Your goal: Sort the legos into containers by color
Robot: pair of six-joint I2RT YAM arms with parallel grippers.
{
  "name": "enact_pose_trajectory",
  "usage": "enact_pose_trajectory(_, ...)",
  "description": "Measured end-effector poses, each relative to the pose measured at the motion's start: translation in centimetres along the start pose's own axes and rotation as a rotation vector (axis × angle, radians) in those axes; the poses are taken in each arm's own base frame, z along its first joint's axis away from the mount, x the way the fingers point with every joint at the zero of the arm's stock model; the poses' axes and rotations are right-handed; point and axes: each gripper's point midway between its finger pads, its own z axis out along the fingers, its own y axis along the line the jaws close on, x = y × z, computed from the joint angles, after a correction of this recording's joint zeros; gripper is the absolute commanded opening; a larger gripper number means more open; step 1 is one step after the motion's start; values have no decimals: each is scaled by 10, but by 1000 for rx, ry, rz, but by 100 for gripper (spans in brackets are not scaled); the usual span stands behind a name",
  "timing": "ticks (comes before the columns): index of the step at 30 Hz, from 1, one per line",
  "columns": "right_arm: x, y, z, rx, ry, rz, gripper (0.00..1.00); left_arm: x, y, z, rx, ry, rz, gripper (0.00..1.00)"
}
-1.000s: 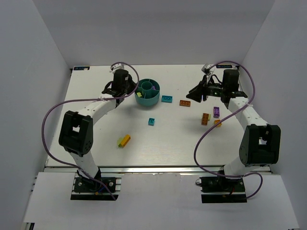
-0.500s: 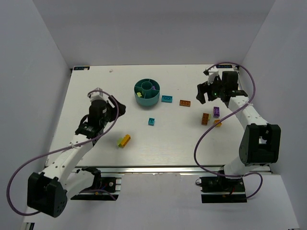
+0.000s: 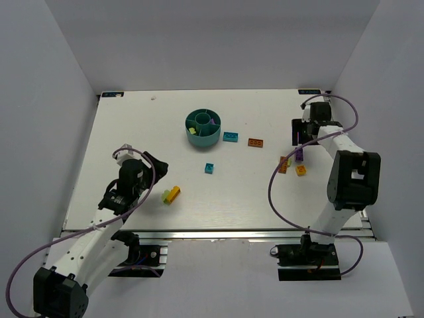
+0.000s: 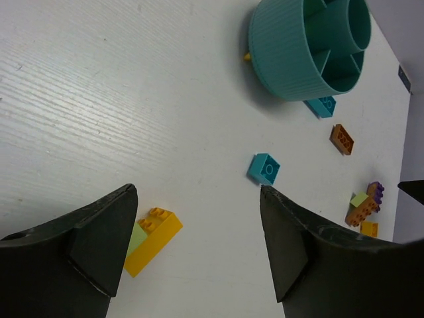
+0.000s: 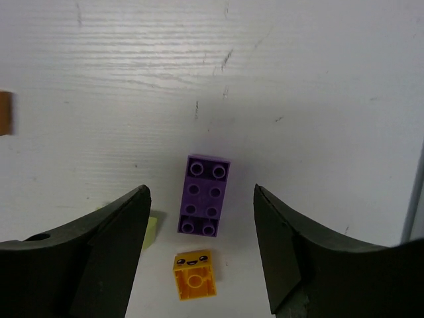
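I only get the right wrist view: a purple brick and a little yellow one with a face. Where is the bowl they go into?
Observer: The teal bowl sits well to the left of the purple brick.
Visitor: Anything in it yet?
Observer: Yes, a small yellow-green piece lies in one wedge.
Visitor: And the other arm?
Observer: The left tool is open, near a yellow brick with a lime one against it.
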Motion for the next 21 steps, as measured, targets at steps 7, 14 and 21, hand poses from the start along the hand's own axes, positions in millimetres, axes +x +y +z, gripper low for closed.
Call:
enact_pose_trajectory(7, 38, -1, 33, 15, 158, 58, 68, 2, 7, 0, -30, 2, 4, 84)
enact_pose_trajectory(14, 53, -3, 43, 18, 215, 86, 52, -2, 9, -2, -39, -15, -5, 84)
enact_pose_trajectory(21, 51, -6, 44, 1, 214, 106, 24, -2, 11, -2, -48, -17, -3, 84)
